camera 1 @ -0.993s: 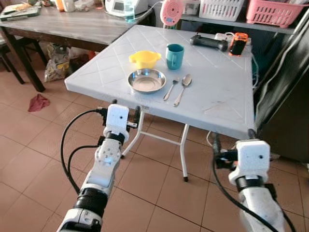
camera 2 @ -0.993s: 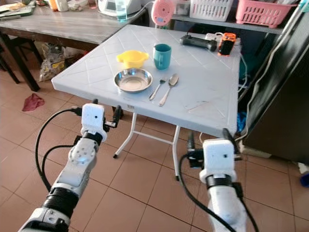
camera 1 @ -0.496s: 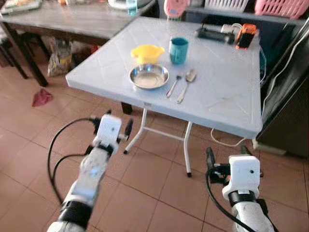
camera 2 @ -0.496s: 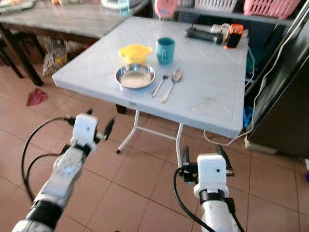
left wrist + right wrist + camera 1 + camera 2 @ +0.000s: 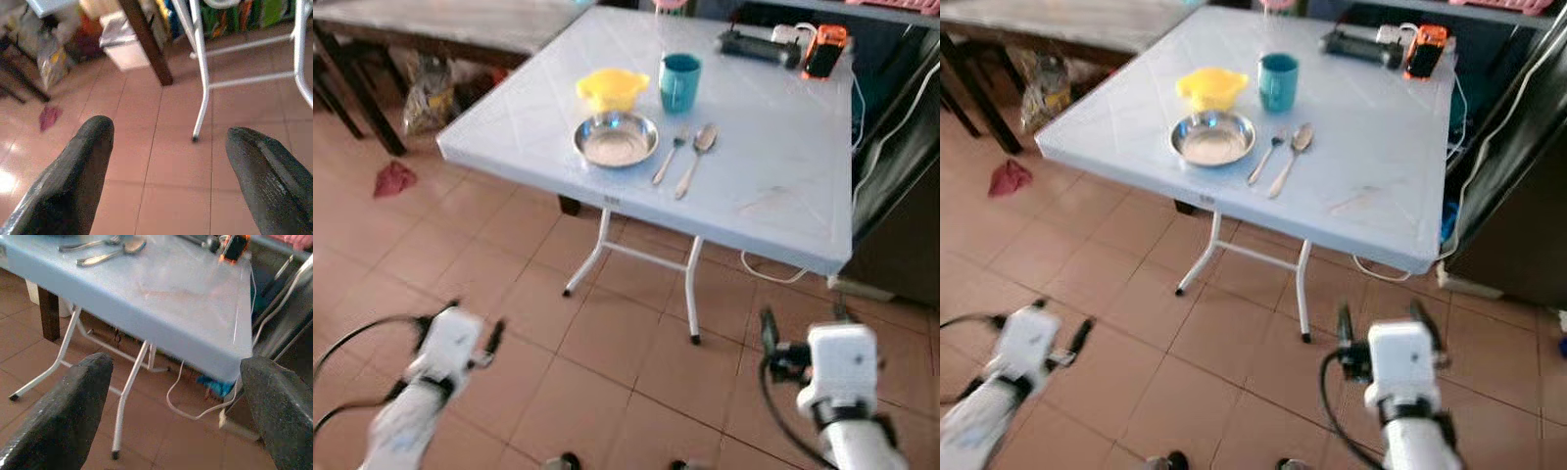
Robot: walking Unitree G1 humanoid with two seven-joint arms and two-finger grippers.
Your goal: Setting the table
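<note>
Tableware is laid out on the pale blue folding table [image 5: 773,186] in the upper centre: round steel plate [image 5: 616,140], yellow plastic bowl [image 5: 610,89], teal cup [image 5: 679,82], metal fork [image 5: 667,160] and spoon [image 5: 695,159]. Left gripper [image 5: 168,161] and right gripper [image 5: 176,396] are held low, fingers apart, empty. The setting is judged nearly complete; an approach is needed next.

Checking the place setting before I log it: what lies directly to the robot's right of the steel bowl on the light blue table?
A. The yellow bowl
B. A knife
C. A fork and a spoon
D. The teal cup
C: the fork and spoon lie side by side just right of the steel bowl; the teal cup and yellow bowl stand behind it.
</note>
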